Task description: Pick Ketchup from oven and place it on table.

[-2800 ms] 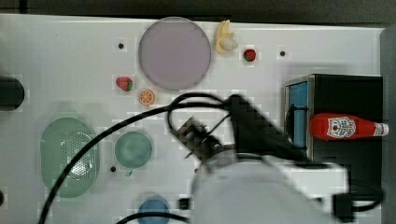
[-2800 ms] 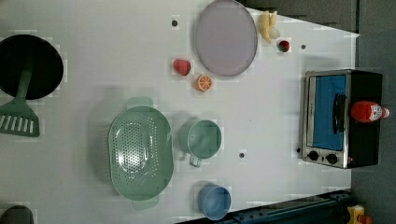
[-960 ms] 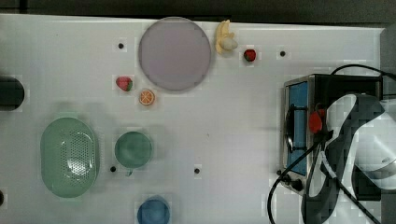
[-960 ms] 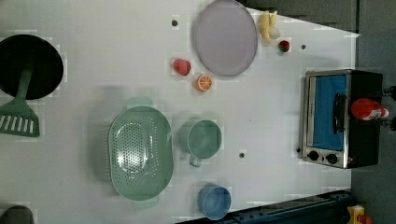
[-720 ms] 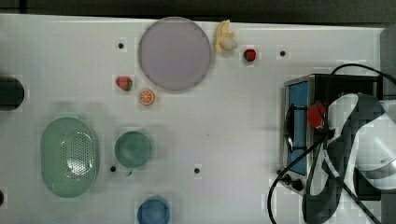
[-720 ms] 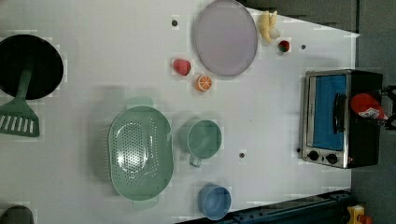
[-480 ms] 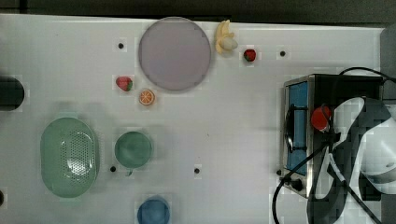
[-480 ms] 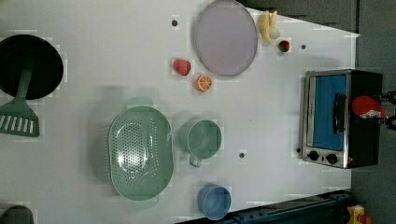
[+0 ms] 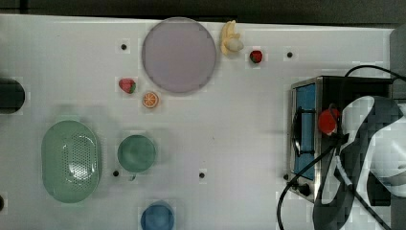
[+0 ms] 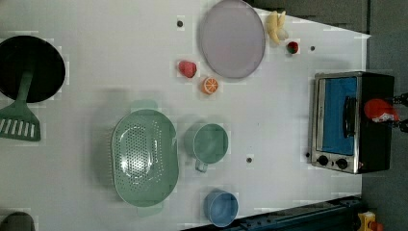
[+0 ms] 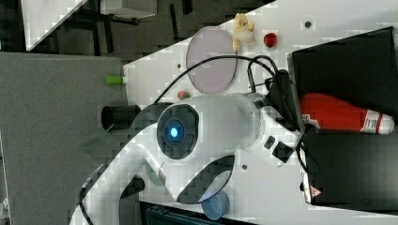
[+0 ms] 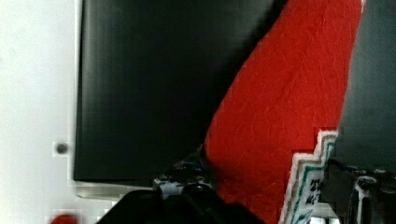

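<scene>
Since the earlier frames: arm swung from mid-desk to above the oven; ketchup still lying flat on the oven's black top. Fingers clamped on the ketchup, one on each side of the red body near the label. Oven at the right edge of the desk in the top view. Purple plate near the far edge.
</scene>
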Controlling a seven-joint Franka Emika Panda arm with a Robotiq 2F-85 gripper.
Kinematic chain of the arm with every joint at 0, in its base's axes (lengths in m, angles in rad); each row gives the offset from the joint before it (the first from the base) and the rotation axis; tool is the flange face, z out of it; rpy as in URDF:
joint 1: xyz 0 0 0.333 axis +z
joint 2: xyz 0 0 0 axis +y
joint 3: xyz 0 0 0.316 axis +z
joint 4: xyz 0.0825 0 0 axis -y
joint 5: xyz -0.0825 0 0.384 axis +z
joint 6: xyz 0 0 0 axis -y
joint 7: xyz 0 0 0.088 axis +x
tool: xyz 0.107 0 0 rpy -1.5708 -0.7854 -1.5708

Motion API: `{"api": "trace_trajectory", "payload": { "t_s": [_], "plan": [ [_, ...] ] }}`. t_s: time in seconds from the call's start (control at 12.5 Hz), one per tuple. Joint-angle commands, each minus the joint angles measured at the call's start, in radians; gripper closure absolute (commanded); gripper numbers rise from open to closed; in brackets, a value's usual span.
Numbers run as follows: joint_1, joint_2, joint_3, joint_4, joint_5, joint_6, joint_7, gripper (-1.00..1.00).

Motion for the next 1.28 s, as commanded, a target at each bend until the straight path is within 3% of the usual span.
{"api": "trace_trajectory", "payload": {
  "t_s": [0.08, 0.32, 0.8, 1.28],
  "plan": [
    [0.032, -0.086, 0.015, 0.109, -0.085, -0.095, -0.104, -0.29],
    [0.08, -0.152, 0.065, 0.169, -0.1, -0.209, -0.257, -0.29],
    [0.156, -0.206, 0.268, 0.166, -0.101, -0.27, -0.516, -0.29],
    [0.205, -0.216, 0.405, 0.004, -0.153, -0.259, -0.374, -0.29]
  ]
}}
